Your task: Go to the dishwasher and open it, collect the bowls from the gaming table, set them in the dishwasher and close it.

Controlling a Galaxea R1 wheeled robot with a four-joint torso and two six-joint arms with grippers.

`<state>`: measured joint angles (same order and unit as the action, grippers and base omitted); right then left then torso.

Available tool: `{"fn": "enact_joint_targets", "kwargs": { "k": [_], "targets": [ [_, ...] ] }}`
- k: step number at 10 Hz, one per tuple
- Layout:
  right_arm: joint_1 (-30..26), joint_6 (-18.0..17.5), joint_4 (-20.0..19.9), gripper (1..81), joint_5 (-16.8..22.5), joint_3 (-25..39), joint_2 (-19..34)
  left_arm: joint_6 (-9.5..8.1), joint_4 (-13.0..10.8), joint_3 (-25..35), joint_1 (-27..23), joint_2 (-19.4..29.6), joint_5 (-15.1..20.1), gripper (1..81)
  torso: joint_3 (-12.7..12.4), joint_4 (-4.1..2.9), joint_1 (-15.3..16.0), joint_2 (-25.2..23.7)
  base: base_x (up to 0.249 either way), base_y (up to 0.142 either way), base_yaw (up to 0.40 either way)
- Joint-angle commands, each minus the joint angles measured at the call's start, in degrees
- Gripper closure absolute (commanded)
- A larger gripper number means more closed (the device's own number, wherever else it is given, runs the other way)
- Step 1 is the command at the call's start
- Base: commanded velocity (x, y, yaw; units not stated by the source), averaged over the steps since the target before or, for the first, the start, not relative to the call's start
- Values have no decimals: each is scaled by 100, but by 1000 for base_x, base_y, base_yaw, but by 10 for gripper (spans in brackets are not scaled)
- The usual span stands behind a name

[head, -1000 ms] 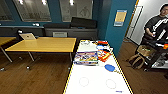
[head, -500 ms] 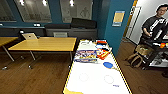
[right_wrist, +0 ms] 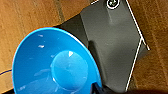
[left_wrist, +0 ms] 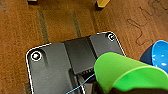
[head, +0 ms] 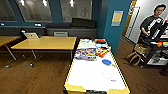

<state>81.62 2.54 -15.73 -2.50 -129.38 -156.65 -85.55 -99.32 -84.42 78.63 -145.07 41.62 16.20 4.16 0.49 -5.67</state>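
— Blue bowl [right_wrist: 55,72] pinched in the right hand [right_wrist: 100,89], green bowl [left_wrist: 125,72] pinched in the left hand [left_wrist: 107,89], over wood floor [left_wrist: 20,25].
— Collecting done, I'd judge: both bowls are in hand; backing away from the gaming table.

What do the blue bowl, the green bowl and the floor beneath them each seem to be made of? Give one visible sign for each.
Blue bowl: likely glossy plastic; uniform bright colour with small white highlights.
Green bowl: probably matte plastic; flat even green, thin rim, no glare.
Floor: wood or wood-look planks; brown grain streaks and plank seams, so real timber is uncertain.
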Motion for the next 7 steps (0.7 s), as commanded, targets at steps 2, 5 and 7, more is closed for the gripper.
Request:
{"fn": "enact_joint_targets", "kwargs": {
  "k": [2, 5, 7],
  "targets": [
    [-159, 28, 158, 811, 373, 10, 61, -58, -395, -268, 78, -304, 189, 811, -124, 0, 0, 0, -149, 0, 0],
    [-141, 28, 184, 811, 373, -86, 61, -76, -457, -497, 123, -462, 180, 811, -268, 0, 0, -2, -151, 0, 0],
    [-132, 28, 201, 811, 373, -130, 61, -93, -466, -505, 131, -436, 180, 811, -240, 0, -4, -5, -151, 0, 0]
  ]
}}
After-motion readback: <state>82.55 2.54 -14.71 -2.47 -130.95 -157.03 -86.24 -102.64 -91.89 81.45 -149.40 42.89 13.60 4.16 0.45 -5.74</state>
